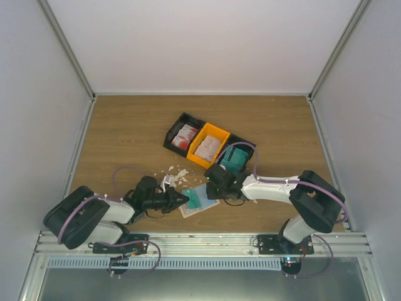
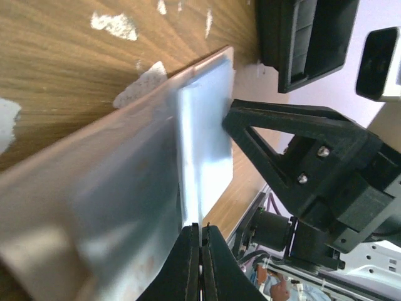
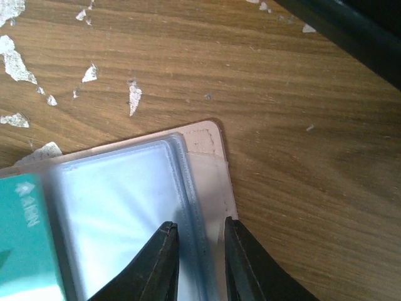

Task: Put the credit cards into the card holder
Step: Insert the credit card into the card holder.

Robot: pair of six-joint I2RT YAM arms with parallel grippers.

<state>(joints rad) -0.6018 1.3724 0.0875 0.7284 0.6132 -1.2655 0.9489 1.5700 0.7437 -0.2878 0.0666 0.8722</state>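
The beige card holder (image 1: 200, 202) lies open near the front of the table, with a teal credit card (image 3: 25, 241) held over it. My left gripper (image 1: 183, 199) is shut on the thin edge of the teal card (image 2: 203, 144) and holds it over the holder, its tips meeting at the plastic (image 2: 200, 229). My right gripper (image 1: 211, 188) hangs over the holder's right edge (image 3: 210, 163), jaws a narrow gap apart (image 3: 200, 229) either side of the sleeve seam. More credit cards fill the tray's bins: white-red (image 1: 183, 136), pinkish (image 1: 207, 148), teal (image 1: 235, 158).
The black-and-orange three-bin tray (image 1: 170, 136) stands just behind the holder, close to my right wrist. White paper scraps (image 1: 175, 174) are scattered left of the tray and behind the holder. The metal rail (image 1: 200, 241) marks the near table edge.
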